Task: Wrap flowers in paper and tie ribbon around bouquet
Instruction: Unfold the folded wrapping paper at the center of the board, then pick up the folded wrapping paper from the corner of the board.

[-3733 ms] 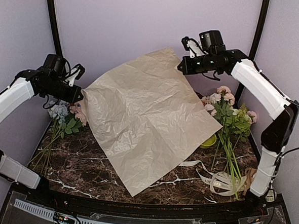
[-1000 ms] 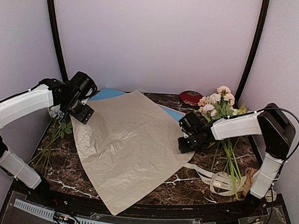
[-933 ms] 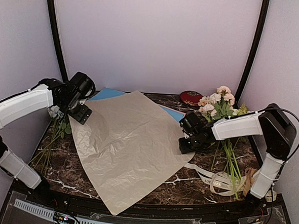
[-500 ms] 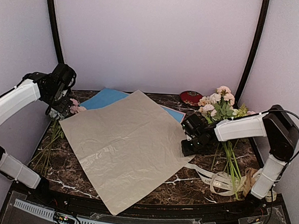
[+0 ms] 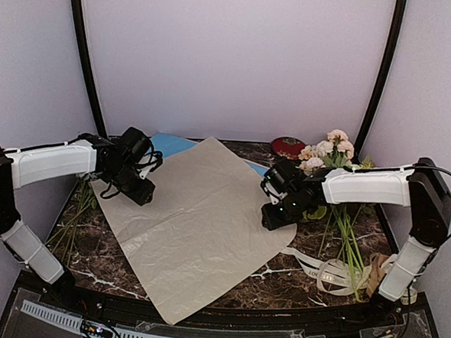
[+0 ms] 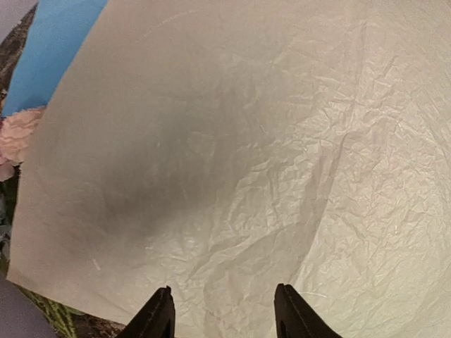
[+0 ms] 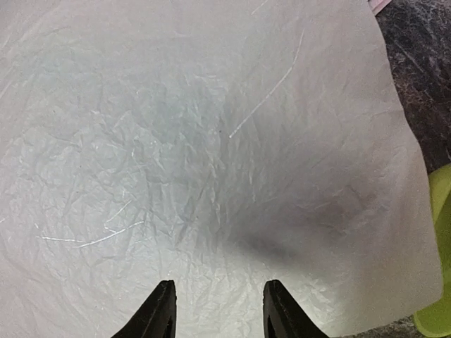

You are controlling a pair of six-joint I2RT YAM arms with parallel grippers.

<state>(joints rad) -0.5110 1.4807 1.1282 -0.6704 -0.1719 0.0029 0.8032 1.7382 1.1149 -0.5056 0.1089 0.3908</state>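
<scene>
- Two grippers hover low over the paper (image 5: 199, 221), which lies flat and creased on the table (image 5: 112, 262).
- The left gripper (image 6: 222, 313) has its jaws partly apart, nothing between them, above the sheet's left part.
- The right gripper (image 7: 217, 306) is also half open and empty, near the right corner.
- The flowers (image 5: 330, 154) lie right of the sheet, the ribbon (image 5: 322, 273) nearer the front.

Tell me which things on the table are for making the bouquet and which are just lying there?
For the job: tan paper, pink and cream flowers, cream ribbon.

Just lying about: blue sheet, dark red round thing, other flower bunch on the left, yellow-green thing.
</scene>
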